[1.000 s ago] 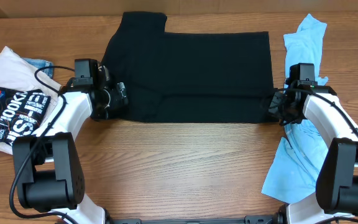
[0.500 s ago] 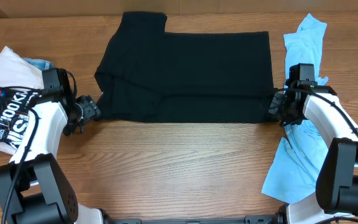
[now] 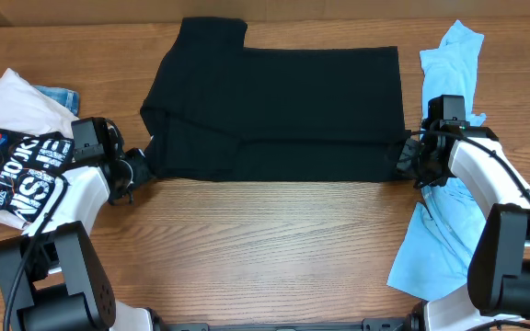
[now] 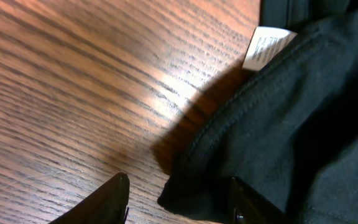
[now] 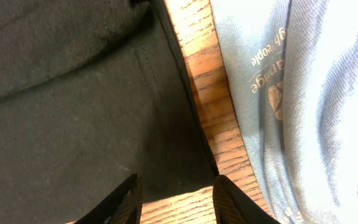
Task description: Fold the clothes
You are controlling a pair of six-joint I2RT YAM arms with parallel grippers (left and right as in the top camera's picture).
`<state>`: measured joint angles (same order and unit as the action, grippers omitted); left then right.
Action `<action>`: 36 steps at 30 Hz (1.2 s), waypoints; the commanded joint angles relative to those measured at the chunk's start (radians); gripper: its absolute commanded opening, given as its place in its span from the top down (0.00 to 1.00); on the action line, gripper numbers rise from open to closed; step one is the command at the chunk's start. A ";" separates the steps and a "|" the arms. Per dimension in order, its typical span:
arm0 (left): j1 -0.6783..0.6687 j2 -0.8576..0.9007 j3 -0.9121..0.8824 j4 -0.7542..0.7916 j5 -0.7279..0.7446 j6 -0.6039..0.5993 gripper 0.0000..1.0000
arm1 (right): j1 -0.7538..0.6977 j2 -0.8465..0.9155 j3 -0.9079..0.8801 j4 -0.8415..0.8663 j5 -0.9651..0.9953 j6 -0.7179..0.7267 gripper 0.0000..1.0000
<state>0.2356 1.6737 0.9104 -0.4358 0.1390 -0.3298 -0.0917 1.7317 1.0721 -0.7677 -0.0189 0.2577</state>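
1. Black garment [image 3: 279, 110]: lies spread flat on the table [image 3: 265, 248], upper centre in the overhead view. One narrower section projects at its far left corner. Its near edge runs straight from my left side to my right side.

2. Left fingers [image 3: 137, 169]: positioned at the near left corner of the garment, low over the table. State: open. In the left wrist view the two tips stand apart at the bottom of the frame, and the stitched corner of the black cloth lies between them. I cannot tell whether either tip touches the cloth. A white label [image 4: 267, 46] shows at the garment's edge, further out from the tips. The cloth here is doubled and casts a shadow on the wood.

3. Right fingers [image 3: 409, 158]: positioned at the near right corner of the garment. State: open. In the right wrist view the tips stand apart with the black corner below and between them. A strip of bare wood separates this corner from the blue shirt.

4. Blue shirt [image 3: 451, 57]: lies along the right edge of the table, just beside the garment, and passes under my right arm. Small print shows on it in the right wrist view.

5. Printed shirt [image 3: 15, 161]: white with a dark graphic, lies crumpled at the left edge of the table, partly under my left arm.
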 commanded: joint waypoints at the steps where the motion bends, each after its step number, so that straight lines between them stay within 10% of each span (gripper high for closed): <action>1: -0.008 0.007 -0.021 0.019 0.034 0.053 0.51 | -0.005 -0.001 0.000 0.003 -0.002 0.000 0.60; 13: -0.014 0.007 -0.026 0.037 0.076 0.091 0.75 | -0.005 -0.001 0.000 0.002 -0.002 0.000 0.60; 16: -0.013 0.007 -0.027 0.038 0.070 0.098 0.95 | -0.005 -0.001 0.000 0.001 -0.002 0.000 0.60; 36: 0.000 0.000 0.061 -0.121 -0.352 0.164 0.96 | -0.005 -0.001 0.000 -0.018 -0.008 0.000 0.59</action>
<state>0.2337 1.6737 0.9585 -0.5056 -0.1650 -0.1753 -0.0917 1.7317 1.0721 -0.7742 -0.0193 0.2577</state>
